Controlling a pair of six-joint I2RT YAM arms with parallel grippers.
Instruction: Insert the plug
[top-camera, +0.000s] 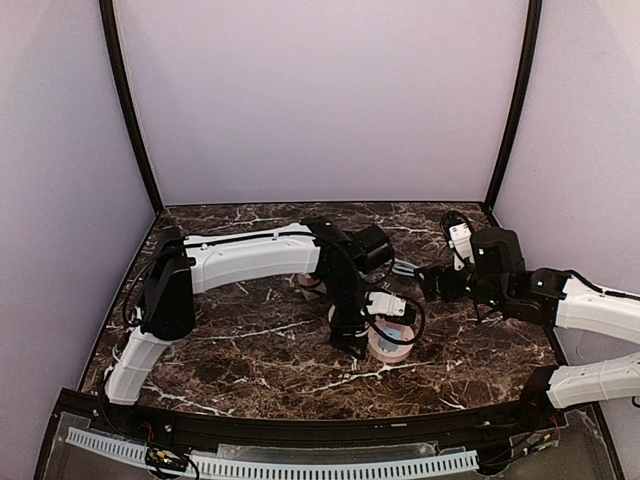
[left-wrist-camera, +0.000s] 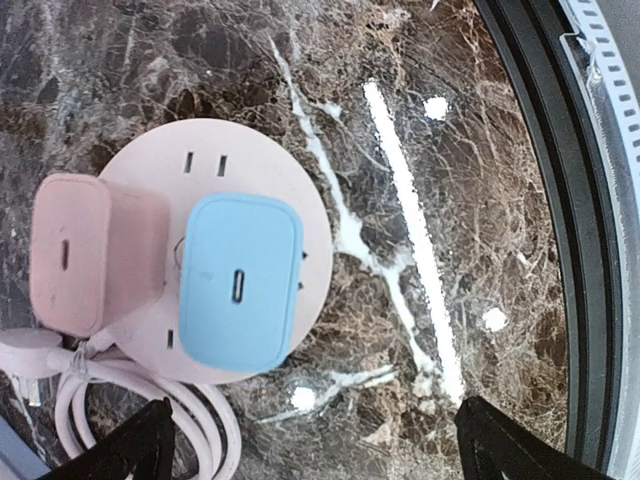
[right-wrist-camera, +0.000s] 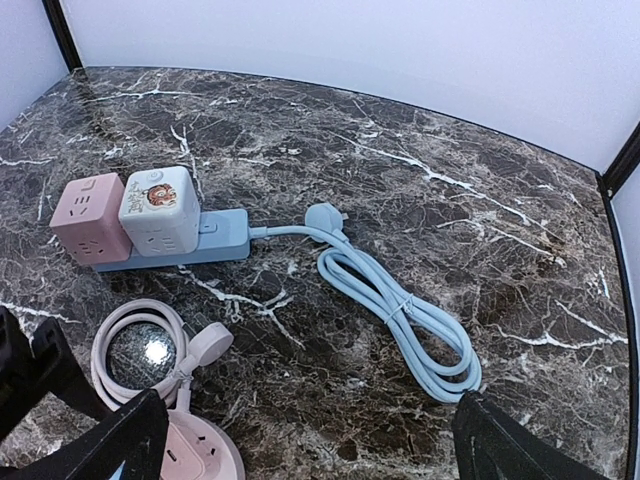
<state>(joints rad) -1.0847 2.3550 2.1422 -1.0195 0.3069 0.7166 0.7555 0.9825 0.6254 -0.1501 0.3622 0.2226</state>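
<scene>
The marble table runs from the arm bases at six o'clock to the back wall at twelve. In the overhead view the left arm reaches in from seven o'clock, its wrist pointing down over a round pink socket hub near the table's middle. The left gripper hangs above that hub with its jaws spread wide and nothing between them. The blue plug stands on the hub's face, its port facing up, free of both fingers. I cannot tell whether it is pushed fully home. A pink adapter stands just beside it, at nine o'clock of it in the wrist view. The hub's pink cable lies coiled against its rim.

The right gripper comes in from three o'clock, near the hub, also spread wide and holding nothing.

Farther off, toward twelve o'clock, a blue power strip lies flat. It carries a pink cube and a white cube side by side. Its blue cord loops away toward four o'clock in the right wrist view.
</scene>
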